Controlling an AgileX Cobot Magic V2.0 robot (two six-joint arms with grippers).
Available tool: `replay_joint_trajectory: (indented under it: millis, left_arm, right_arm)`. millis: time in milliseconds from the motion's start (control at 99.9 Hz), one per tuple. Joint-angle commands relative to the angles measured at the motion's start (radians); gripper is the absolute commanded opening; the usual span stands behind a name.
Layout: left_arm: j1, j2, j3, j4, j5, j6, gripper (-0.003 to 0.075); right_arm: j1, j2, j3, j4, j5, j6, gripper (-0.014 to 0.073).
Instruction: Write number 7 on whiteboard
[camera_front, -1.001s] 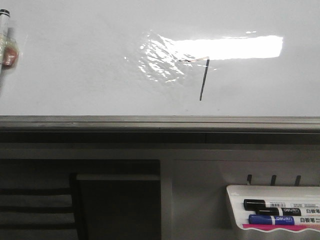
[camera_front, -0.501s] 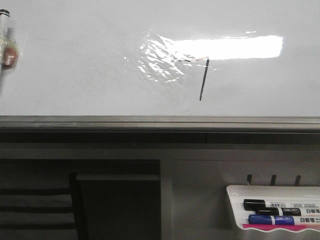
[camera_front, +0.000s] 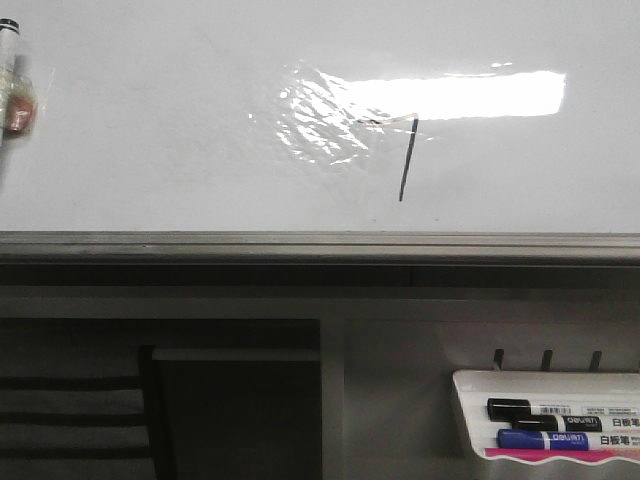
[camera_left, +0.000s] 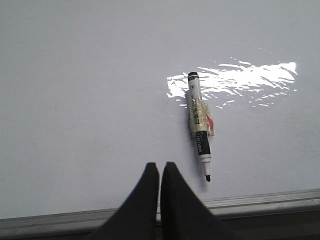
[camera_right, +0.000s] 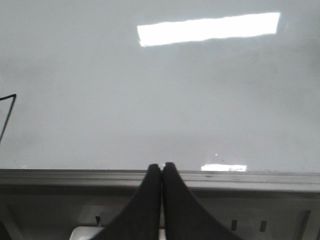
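The whiteboard (camera_front: 180, 130) fills the upper front view, with a bright glare and a grey bottom rail (camera_front: 300, 245). The number 7 (camera_front: 405, 160) is on it: a faint top stroke and a longer slanted black downstroke. Part of it shows at the edge of the right wrist view (camera_right: 7, 115). A black-and-white marker (camera_left: 199, 120) lies flat against the board, uncapped, also at the front view's left edge (camera_front: 10, 80). My left gripper (camera_left: 160, 166) is shut and empty, a little way from the marker's tip. My right gripper (camera_right: 161, 166) is shut and empty by the rail.
A small white marker tray (camera_front: 470, 395) hangs below the rail at the lower right, holding two black markers, a blue marker and a pink one. Dark shelving sits below the rail at the lower left.
The marker at the left edge of the front view has shifted very slightly left. The number 7 and the tray are unchanged.
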Motion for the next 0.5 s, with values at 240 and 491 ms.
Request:
replay_joint_trajectory:
  millis: [240, 491]
  left_arm:
    - [0.002, -0.030, 0.034, 0.000, -0.078, 0.000, -0.0020]
    - [0.002, -0.030, 0.034, 0.000, -0.078, 0.000, -0.0020]
  right_arm:
    - [-0.015, -0.084, 0.116, -0.005, -0.010, -0.005, -0.0071]
    - [-0.015, -0.084, 0.116, -0.005, 0.078, -0.005, -0.0071]
